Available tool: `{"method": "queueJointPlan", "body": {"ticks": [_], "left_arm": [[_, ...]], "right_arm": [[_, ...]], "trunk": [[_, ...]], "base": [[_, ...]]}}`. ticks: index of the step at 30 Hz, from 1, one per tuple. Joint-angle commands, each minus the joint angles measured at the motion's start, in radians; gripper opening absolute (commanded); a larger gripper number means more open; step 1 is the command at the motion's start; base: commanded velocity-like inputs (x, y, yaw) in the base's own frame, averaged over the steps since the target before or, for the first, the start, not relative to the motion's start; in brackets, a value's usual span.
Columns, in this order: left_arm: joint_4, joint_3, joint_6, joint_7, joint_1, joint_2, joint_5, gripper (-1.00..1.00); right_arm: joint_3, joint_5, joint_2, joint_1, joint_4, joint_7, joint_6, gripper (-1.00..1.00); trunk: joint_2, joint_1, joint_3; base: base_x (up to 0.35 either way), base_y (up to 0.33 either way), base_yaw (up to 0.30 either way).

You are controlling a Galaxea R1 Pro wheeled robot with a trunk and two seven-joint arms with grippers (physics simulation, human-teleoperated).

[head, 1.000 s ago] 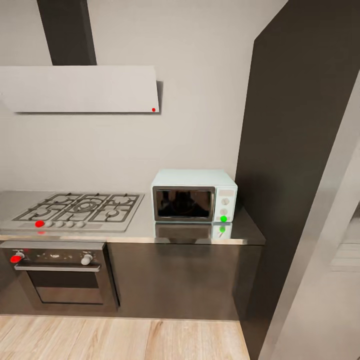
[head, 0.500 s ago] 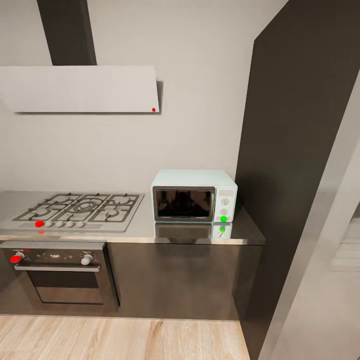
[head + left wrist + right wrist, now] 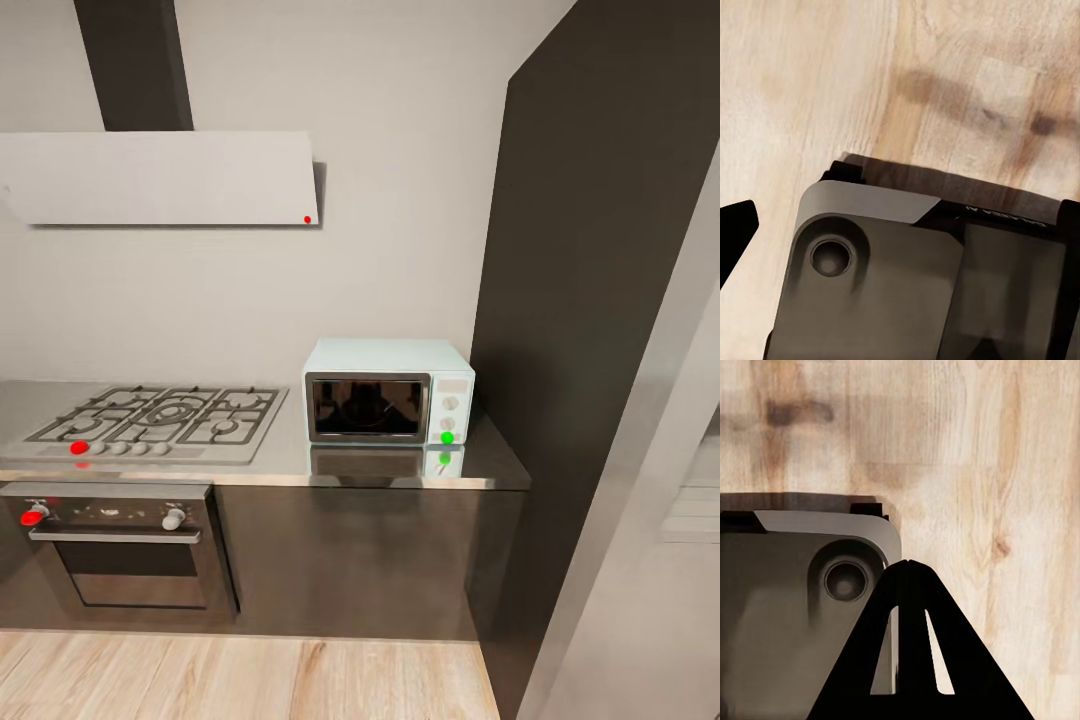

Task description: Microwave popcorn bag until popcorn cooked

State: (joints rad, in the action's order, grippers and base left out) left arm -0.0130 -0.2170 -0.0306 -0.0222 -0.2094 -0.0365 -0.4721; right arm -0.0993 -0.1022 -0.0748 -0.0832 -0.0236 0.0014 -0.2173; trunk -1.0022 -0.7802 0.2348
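Gas hob (image 3: 155, 420) with dark grey grates at left, row of knobs along front edge, one knob red. Below it black built-in oven (image 3: 120, 545) with silver handle, one red knob and one white knob. White range hood (image 3: 160, 178) on wall above hob, small red dot at lower right corner; dark duct (image 3: 133, 62) rises from it. Tall dark panel (image 3: 590, 300) at right. Light wooden floor (image 3: 240, 680) below dark cabinet fronts (image 3: 350, 560).

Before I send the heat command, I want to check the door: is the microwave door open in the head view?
No, the microwave on the countertop has its dark glass door shut flat against its front.
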Motion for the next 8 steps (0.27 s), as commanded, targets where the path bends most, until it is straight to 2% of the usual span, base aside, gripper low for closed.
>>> {"method": "queueJointPlan", "body": {"ticks": [1, 8], "left_arm": [[0.001, -0.008, -0.003, -0.002, -0.001, 0.0, -0.008, 1.0], [-0.001, -0.009, -0.003, -0.002, -0.001, -0.001, -0.006, 1.0]], "right_arm": [[-0.009, -0.01, 0.0, -0.001, -0.003, 0.0, -0.005, -1.0], [-0.011, -0.007, -0.002, -0.001, -0.003, 0.0, -0.004, -1.0]], "trunk": [[-0.001, 0.0, 0.001], [-0.001, 0.0, 0.001]], "base": [[0.0, 0.0, 0.0], [0.0, 0.0, 0.0]]}}
